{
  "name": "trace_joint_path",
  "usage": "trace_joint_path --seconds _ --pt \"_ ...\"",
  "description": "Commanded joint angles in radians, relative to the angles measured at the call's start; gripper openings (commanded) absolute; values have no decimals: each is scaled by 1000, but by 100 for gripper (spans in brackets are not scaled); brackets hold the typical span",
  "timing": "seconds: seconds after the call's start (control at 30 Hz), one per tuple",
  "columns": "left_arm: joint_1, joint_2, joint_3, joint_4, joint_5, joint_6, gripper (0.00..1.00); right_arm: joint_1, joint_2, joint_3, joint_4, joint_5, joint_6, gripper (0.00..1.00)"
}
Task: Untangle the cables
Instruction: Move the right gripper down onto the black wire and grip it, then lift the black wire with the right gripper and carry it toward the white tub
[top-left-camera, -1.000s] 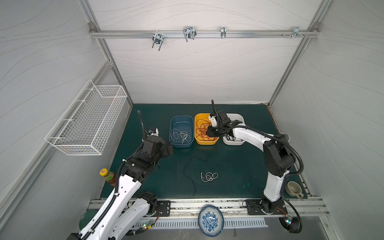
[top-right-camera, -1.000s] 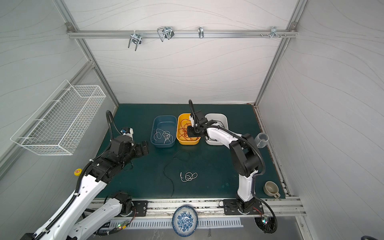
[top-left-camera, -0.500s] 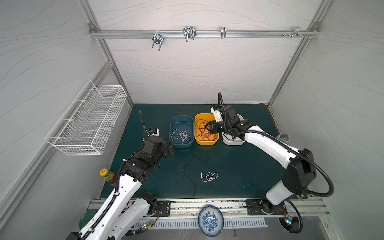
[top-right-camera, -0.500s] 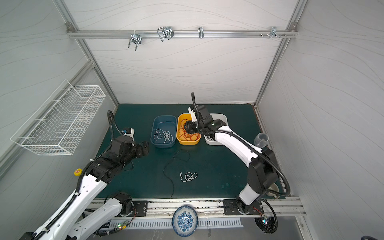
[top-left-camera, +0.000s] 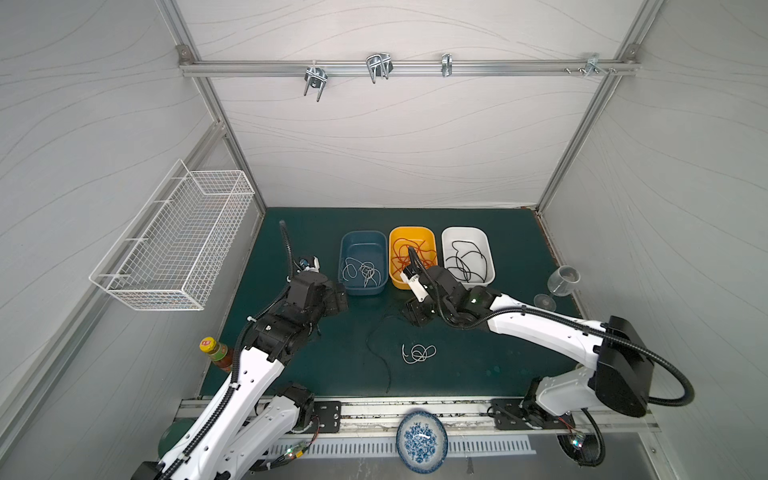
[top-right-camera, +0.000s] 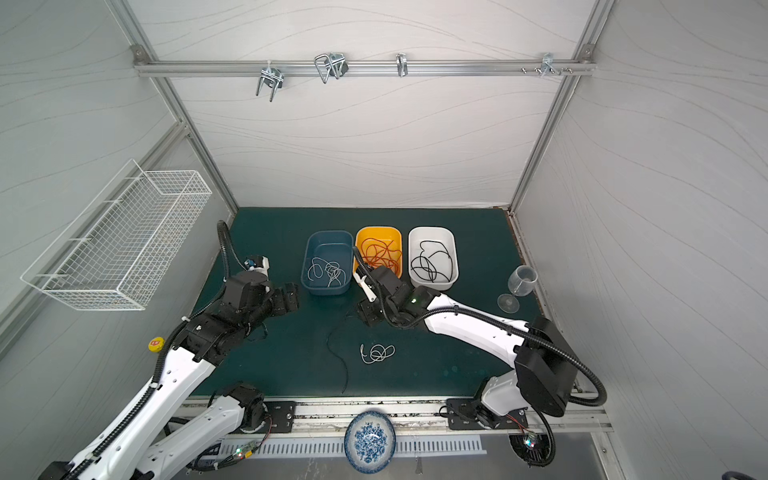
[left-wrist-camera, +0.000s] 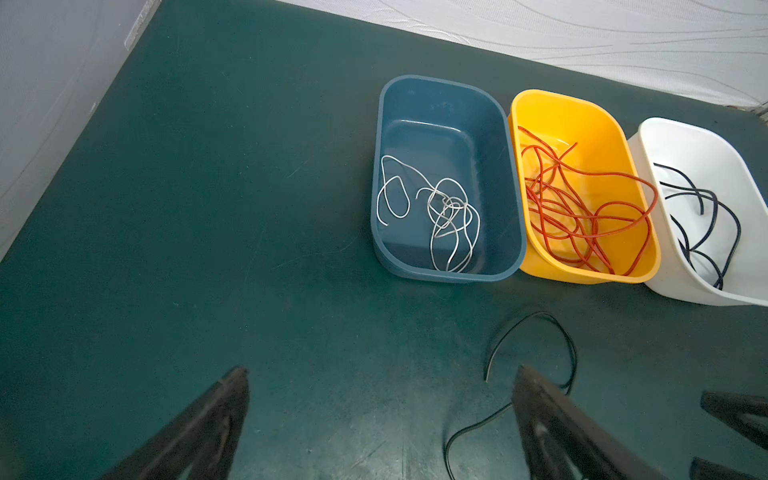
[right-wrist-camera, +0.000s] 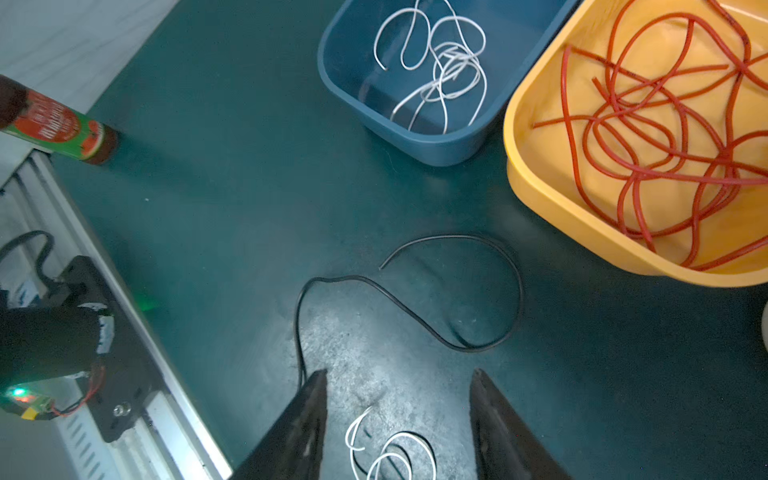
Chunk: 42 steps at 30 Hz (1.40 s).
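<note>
Three tubs stand in a row at the far side of the green counter (top-left-camera: 498, 357). The blue tub (left-wrist-camera: 432, 141) is on the left and has white cables (left-wrist-camera: 449, 208) in it. The yellow tub (left-wrist-camera: 573, 120) is in the middle and has red cables (left-wrist-camera: 552, 208) in it. The white tub (left-wrist-camera: 698, 153) is on the right and has black cables (top-left-camera: 463, 262) in it.

Two cables lie out on the counter, on the near side of the tubs. The loose black cable (right-wrist-camera: 519, 291) curls in a loop just near the yellow tub and then runs toward the near edge. The loose white cable (top-left-camera: 419, 353) is a small curly bunch just to its right, and the two are not touching.

The right hand (right-wrist-camera: 399, 372) is over the counter just near the yellow tub, above the far end of the loose black cable. Its fingers are spread apart and hold nothing.

The left hand (left-wrist-camera: 381, 370) is over the counter by the near left corner of the blue tub. Its fingers are spread wide and hold nothing.
</note>
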Motion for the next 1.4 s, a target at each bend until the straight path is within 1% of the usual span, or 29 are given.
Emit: trace_joint_path --seconds 0.0,0.17,0.47,0.73,0.93,1.0,1.07,1.23,1.37 --pt "-4 -11 5 0 -29 10 100 7 54 -20 69 33 -6 56" --pt "-4 -7 4 0 -31 10 100 11 141 -15 99 38 -15 57" --pt "-5 -6 5 0 -33 12 100 11 256 10 148 48 -38 59" --pt "-4 -6 4 0 -32 12 100 16 326 18 180 62 -41 58" --pt "-5 -4 5 -1 -30 12 100 20 357 34 178 75 -41 46" --pt "-5 -6 4 0 -28 12 100 22 345 34 176 84 -40 31" --pt "-6 -7 3 0 -30 12 100 23 325 32 172 94 -40 21" --pt "-6 -9 3 0 -28 12 100 23 281 33 151 106 -44 9" --pt "-6 -8 3 0 -27 12 100 23 230 20 145 113 -40 2"
